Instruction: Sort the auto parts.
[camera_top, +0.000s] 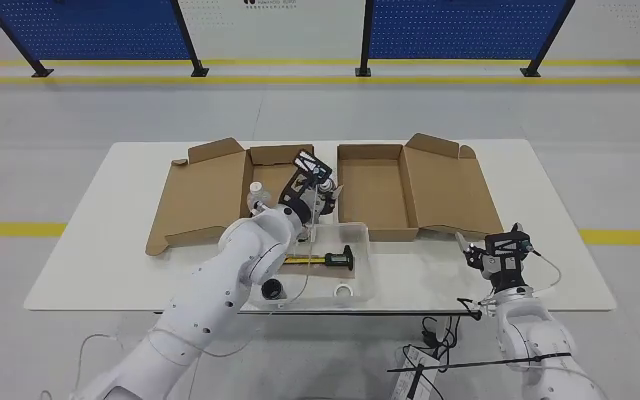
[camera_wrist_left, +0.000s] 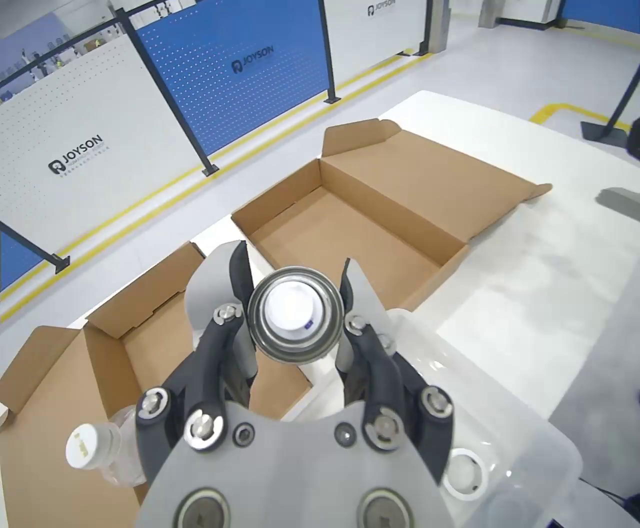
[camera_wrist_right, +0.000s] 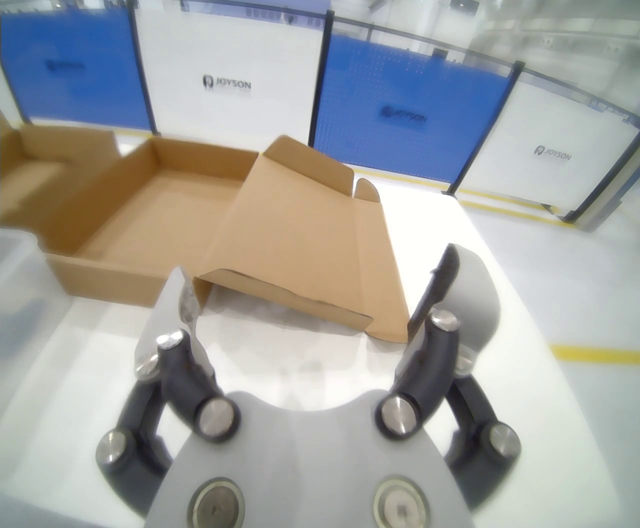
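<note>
Surface: white rectangular table (camera_top: 570, 200).
Part: silver cylindrical metal can (camera_wrist_left: 272, 342), white plastic cap (camera_wrist_left: 290, 307) at its end.
Left gripper (camera_wrist_left: 295, 280): pinching the can's sides.
Right gripper (camera_wrist_right: 315, 272): spread wide above the table.

The top view looks steeply down from above the arms, taking in the whole counter (camera_top: 560, 200), the left box (camera_top: 205, 200), the right box (camera_top: 375, 195) and the far fence panels (camera_top: 460, 25). The left wrist view sits close behind the left end effector (camera_wrist_left: 295, 280), end-on to the metal can (camera_wrist_left: 296, 320) it grips, facing far and right across the right box. The right wrist view sits close behind the spread right end effector (camera_wrist_right: 315, 262), low over the counter's near right, facing far and left; all three views share the right box.
</note>
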